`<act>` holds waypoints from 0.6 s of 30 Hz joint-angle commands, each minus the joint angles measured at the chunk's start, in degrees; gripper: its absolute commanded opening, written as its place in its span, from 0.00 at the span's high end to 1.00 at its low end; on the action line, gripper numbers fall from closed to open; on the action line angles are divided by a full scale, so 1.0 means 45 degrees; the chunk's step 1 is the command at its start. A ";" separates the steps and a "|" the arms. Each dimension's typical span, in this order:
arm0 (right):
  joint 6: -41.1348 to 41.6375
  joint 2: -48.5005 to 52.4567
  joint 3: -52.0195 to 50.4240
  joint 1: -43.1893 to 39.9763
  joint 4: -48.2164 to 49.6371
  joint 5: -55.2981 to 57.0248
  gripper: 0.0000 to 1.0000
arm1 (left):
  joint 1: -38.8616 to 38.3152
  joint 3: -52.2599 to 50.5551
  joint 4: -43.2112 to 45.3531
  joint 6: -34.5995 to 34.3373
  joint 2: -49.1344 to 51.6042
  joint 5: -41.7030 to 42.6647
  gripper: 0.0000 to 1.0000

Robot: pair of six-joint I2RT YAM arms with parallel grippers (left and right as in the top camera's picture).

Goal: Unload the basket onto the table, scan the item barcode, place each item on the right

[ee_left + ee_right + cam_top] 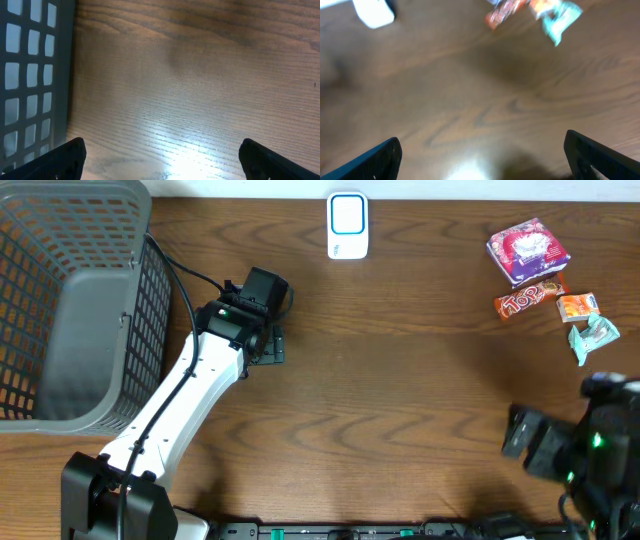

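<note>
The left gripper [161,152] is standing fully open with nothing between its dark fingers [70,155], which are showing only at the lower corners of the left wrist view. Beneath it the table [200,75] is presenting brown wood grain with a glossy glare patch. The grey plastic basket [70,300], a lattice-walled rectangle, is occupying the upper left of the overhead frame, just beside this gripper. The right gripper [482,147] is likewise holding its jaws wide and empty, at the lower right of the overhead frame. The items are lying close together at the upper right: a purple packet [527,250], an orange bar [530,298], a small orange packet [577,306] and a crinkled teal wrapper [592,337]. The white, blue-faced scanner [347,225] is sitting at the top centre edge. Open wood is lying between scanner, items and both grippers.
</note>
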 commanded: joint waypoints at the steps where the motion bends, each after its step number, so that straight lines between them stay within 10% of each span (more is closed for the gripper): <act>1: 0.0325 -0.0729 -0.0670 0.0087 -0.0442 -0.1059 0.01 | 0.0044 0.0087 -0.0083 -0.0117 -0.0092 -0.0121 0.02; 18: 0.0321 -0.0967 -0.0724 0.0146 -0.2739 -0.1054 0.01 | 0.0044 0.0087 -0.0078 -0.0117 -0.0092 -0.0121 0.02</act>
